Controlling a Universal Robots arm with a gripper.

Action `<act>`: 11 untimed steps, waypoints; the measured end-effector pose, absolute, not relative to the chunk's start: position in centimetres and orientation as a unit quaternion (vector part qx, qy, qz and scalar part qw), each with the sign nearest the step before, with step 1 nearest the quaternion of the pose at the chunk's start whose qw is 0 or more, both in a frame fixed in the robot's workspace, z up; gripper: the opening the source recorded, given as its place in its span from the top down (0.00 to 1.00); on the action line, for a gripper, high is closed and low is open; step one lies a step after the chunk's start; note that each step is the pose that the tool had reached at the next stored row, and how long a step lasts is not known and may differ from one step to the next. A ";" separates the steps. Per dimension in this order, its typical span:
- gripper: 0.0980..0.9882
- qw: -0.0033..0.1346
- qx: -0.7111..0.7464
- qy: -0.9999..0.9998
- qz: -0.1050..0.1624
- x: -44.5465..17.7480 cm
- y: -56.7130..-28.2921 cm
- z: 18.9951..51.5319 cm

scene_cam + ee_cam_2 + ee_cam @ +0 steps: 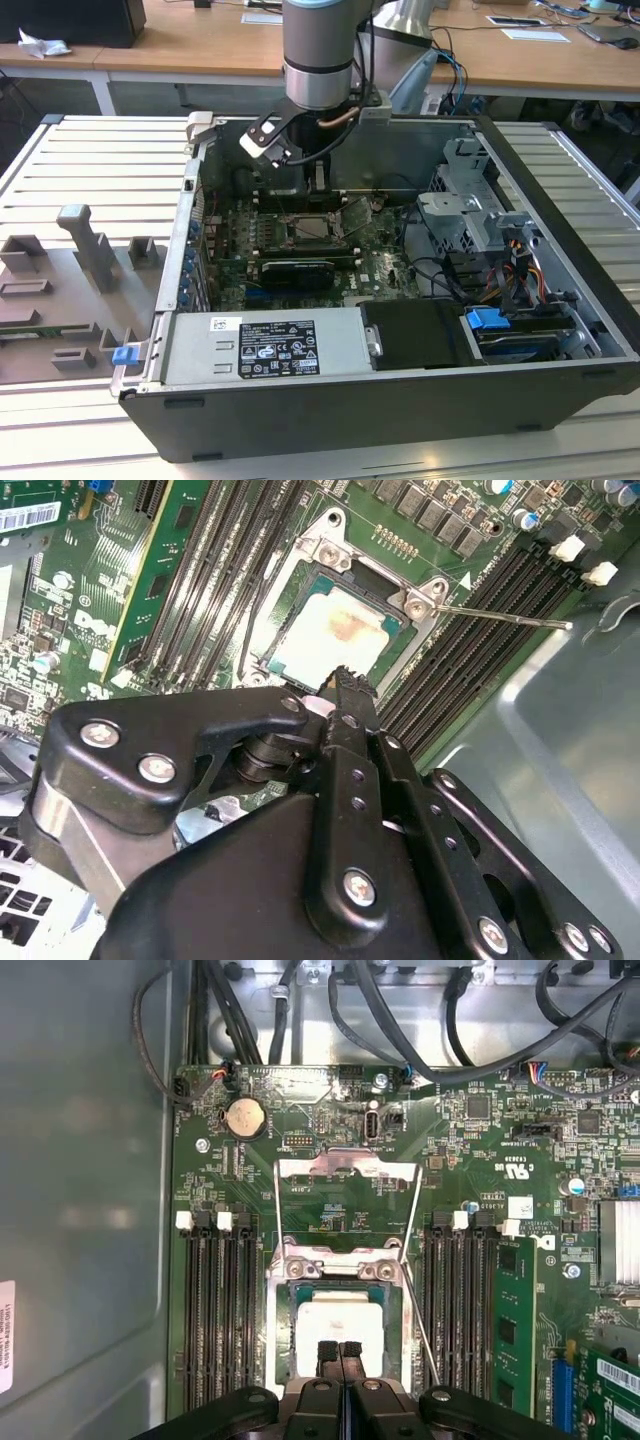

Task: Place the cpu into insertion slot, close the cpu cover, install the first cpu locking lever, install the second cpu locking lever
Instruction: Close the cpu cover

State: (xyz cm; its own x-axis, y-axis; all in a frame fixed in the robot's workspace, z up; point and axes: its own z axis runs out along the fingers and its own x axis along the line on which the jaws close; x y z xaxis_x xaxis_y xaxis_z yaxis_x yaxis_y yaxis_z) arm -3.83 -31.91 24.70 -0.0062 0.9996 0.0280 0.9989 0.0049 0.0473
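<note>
Well, starting at nine o'clock in the exterior view, a grey tray (30,340) of moulded blocks lies on the slatted table, just beside the open computer case (400,420). Along the case's near wall, around six to seven o'clock, sits the silver power supply (270,345). The arm (318,50) comes down into the case from twelve o'clock, ending over the green board near the middle of that view. The gripper (339,1350) has its two black fingertips (326,1352) pressed together, narrow, with nothing seen between them. They hang over one edge of the chip (340,1322); whether they touch it I cannot tell. The chip, pale with a brownish smear on its face in the second wrist view (340,630), lies flat inside the socket (276,1310), squared up within the silvery rim. The cover (345,1165) is swung open off the socket, on the side away from the fingertips, and bare board shows through its window. A thin lever (425,1340) runs free alongside the socket, not hooked down, and in the second wrist view it sticks out as a bare rod (500,615) across the memory slots (480,640). Toward three o'clock in the exterior view stands the grey drive cage (465,215), with a bundle of cables (520,270) beside it.
</note>
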 end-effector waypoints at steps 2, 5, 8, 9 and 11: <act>0.99 0.007 0.705 0.709 0.027 -3.8 -31.9 24.8; 0.99 0.007 0.705 0.709 0.027 -3.8 -31.9 25.2; 0.99 0.007 0.705 0.709 0.027 -3.8 -31.9 25.4; 0.99 0.007 0.705 0.709 0.027 -3.8 -31.9 25.4; 0.99 0.007 0.705 0.709 0.027 -3.8 -31.9 25.6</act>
State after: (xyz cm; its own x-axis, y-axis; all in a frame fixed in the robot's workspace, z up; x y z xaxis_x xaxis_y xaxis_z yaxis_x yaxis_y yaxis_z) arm -3.83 -31.91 25.64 -0.0061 0.9996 0.0280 0.9989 0.0047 0.0474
